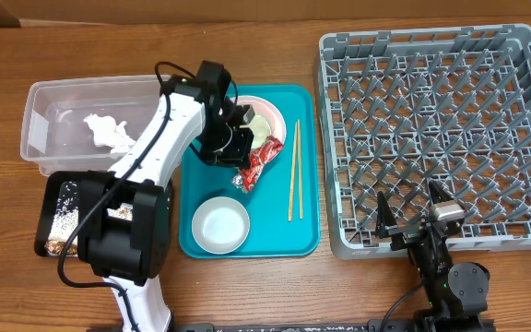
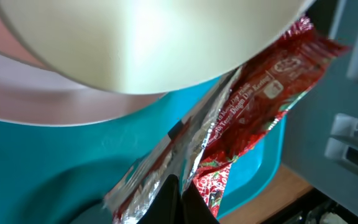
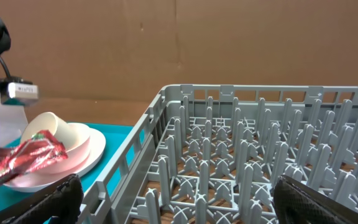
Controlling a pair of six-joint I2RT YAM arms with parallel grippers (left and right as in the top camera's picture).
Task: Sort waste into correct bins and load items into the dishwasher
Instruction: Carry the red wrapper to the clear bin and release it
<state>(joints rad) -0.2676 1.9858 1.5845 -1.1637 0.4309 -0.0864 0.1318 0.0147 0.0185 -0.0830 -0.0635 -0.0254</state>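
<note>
My left gripper [image 2: 180, 190] is shut on the silvery edge of the red snack wrapper [image 2: 260, 93], which lies over the teal tray [image 2: 55, 155] beside the cream cup [image 2: 148, 43] and pink plate [image 2: 30, 93]. From overhead, the left gripper [image 1: 241, 175] meets the wrapper [image 1: 258, 164] below the plate [image 1: 273, 112]. A white bowl [image 1: 220, 224] and chopsticks [image 1: 294, 171] lie on the same tray. The tissue [image 1: 109, 132] sits in the clear tub [image 1: 63, 101]. My right gripper [image 1: 415, 217] stands open and empty at the near edge of the grey dish rack [image 1: 441, 138].
A black tray [image 1: 49, 217] holding whitish grains sits at the front left, partly under my left arm. In the right wrist view the rack's pegs [image 3: 260, 155] fill the foreground, and the plate [image 3: 86, 155] with the cup [image 3: 48, 127] lies to the left.
</note>
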